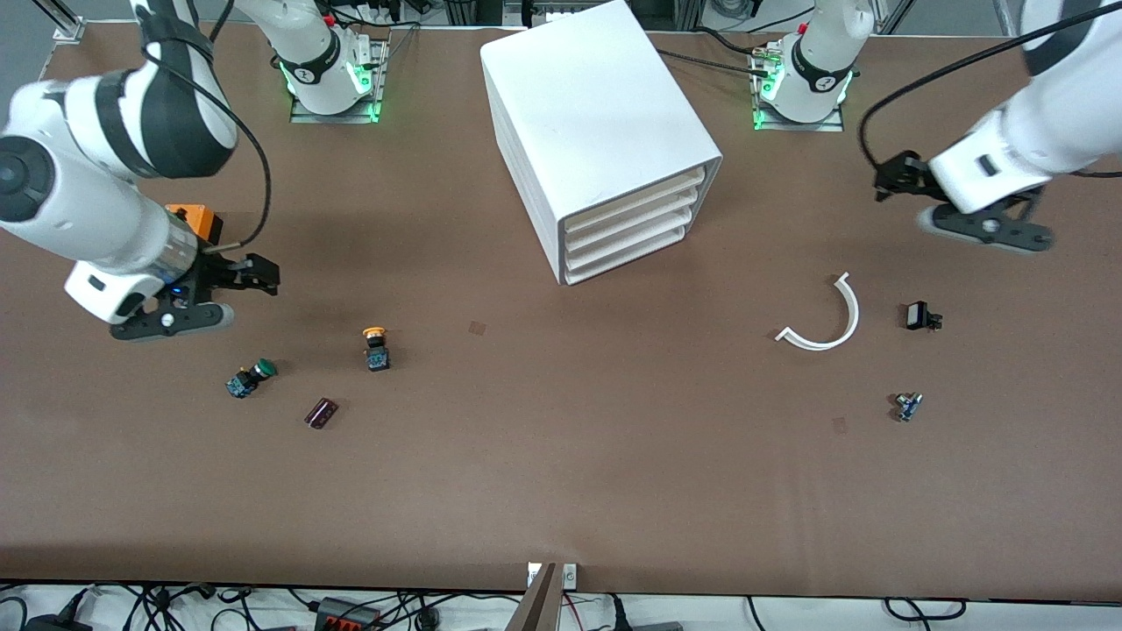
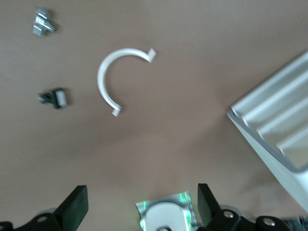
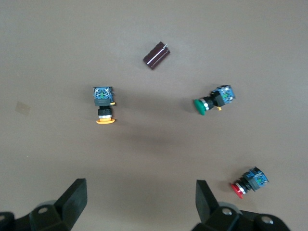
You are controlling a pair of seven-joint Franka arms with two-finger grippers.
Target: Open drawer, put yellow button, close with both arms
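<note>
Both pincers open, empty: right pincer point(image 3: 139, 202) hovers near yellow button point(image 3: 104, 106); left pincer point(image 2: 142, 204) hangs high over white curved piece

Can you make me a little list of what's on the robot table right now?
cabinet: four drawers, all shut
top drawer: shut
yellow button: lying on the table
green button: lying nearer the front camera than the yellow button
left gripper: open, holding nothing
right gripper: open, above the buttons
white curved piece: near the left arm's end
</note>
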